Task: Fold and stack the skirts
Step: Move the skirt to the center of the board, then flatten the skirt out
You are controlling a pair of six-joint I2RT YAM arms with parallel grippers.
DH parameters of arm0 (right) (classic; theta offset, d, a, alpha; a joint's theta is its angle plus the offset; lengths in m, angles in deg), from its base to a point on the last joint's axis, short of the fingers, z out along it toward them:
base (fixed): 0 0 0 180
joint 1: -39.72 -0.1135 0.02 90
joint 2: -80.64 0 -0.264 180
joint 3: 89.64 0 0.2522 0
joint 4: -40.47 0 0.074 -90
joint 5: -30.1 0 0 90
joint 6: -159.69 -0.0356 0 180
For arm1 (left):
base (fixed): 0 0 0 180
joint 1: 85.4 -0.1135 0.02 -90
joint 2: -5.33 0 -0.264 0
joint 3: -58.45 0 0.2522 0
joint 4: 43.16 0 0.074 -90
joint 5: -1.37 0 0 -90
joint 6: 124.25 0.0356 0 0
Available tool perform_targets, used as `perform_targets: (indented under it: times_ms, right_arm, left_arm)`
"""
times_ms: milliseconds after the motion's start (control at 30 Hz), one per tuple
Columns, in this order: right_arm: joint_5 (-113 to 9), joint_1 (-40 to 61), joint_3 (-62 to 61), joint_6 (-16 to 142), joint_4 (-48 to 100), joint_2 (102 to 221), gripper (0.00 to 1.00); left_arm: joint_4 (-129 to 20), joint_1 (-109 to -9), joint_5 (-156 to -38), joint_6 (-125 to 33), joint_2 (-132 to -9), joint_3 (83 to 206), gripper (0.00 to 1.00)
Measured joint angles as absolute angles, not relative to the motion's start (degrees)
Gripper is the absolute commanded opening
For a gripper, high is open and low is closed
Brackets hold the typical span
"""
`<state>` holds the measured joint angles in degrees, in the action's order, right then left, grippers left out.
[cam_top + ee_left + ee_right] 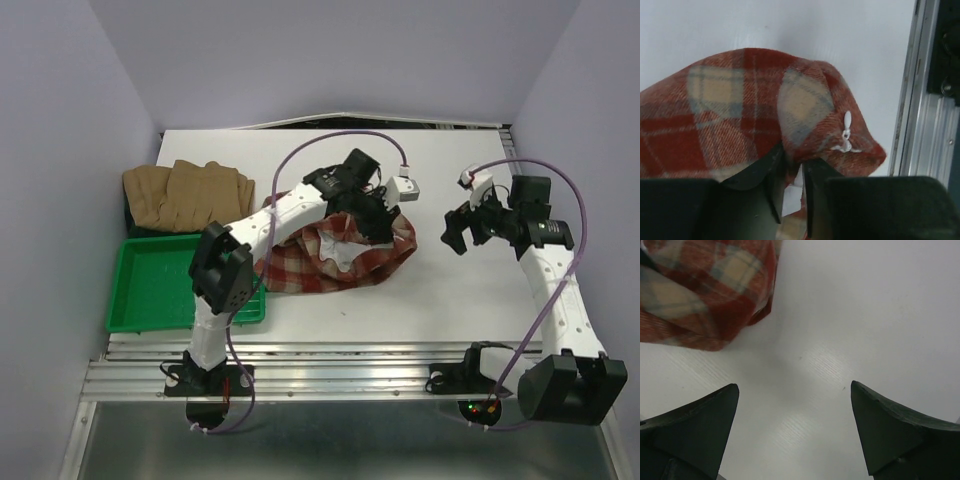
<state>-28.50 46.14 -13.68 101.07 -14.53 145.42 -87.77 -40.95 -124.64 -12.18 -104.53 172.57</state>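
Pinching plaid skirt [740,110] tight in left gripper [792,167], cloth bunched just ahead of the tips | holding right gripper [794,386] spread wide and empty, skirt edge near, off to its left | tan skirts [185,195] piled close beside it | best: grip firm, bring right onto opposite hem, pull flat.

The red-and-cream plaid skirt [340,258] lies bunched in a rumpled heap near the middle of the table [470,300], with its pale inner side showing among the folds. One lifted fold, bearing a small white stitched mark [846,135], is pinched in the left hand [792,170]. The plain tan-brown skirts [187,195] lie folded and overlapping by the far left corner.
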Motion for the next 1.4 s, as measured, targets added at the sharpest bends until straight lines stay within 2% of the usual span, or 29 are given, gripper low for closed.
perform_targets:
  times_ms: [33,67,133,300,400,600,733,900,1200,1300,1400]
  right_arm:
    - [-27.7,46.1,-15.2,102.9,-15.2,144.3,0.93]
    - [-26.8,46.1,-16.5,104.9,-15.8,143.4,0.92]
    - [-25.0,46.1,-19.1,107.9,-17.0,142.5,0.89]
    - [-20.6,46.1,-24.7,112.9,-17.7,144.0,0.85]
    - [-20.2,46.1,-26.6,116.3,-16.4,144.7,0.83]
    - [-21.2,46.0,-34.3,130.3,-12.5,144.2,0.80]
    - [-22.0,44.5,-44.3,136.2,-5.5,138.7,0.75]
    - [-22.4,38.1,-48.9,140.1,3.3,136.8,0.76]
    - [-23.4,33.6,-48.8,146.0,16.0,145.7,0.79]
    - [-23.5,33.4,-48.8,149.0,17.8,146.1,0.75]
    - [-23.3,33.0,-48.8,151.3,18.9,146.8,0.57]
  left_arm:
    - [-88.1,-40.1,-125.4,-12.7,-107.3,174.4,0.56]
    - [-88.3,-39.8,-126.2,-12.8,-109.7,176.6,0.76]
    - [-88.7,-40.1,-127.2,-13.8,-113.5,181.0,0.78]
    - [-91.4,-45.0,-129.4,-14.3,-114.0,188.7,0.78]
    - [-92.7,-49.6,-130.3,-13.7,-110.3,188.1,0.77]
    - [-94.2,-58.3,-127.7,-8.1,-94.3,167.1,0.72]
    - [-96.4,-60.4,-127.1,-3.0,-89.3,157.6,0.70]
    - [-98.3,-64.0,-129.2,0.7,-89.3,152.5,0.70]
    - [-96.3,-65.2,-129.6,0.8,-86.5,146.8,0.70]
    - [-95.2,-65.2,-129.5,0.6,-86.0,146.8,0.69]
    - [-93.7,-65.3,-129.1,-0.1,-86.0,146.4,0.70]
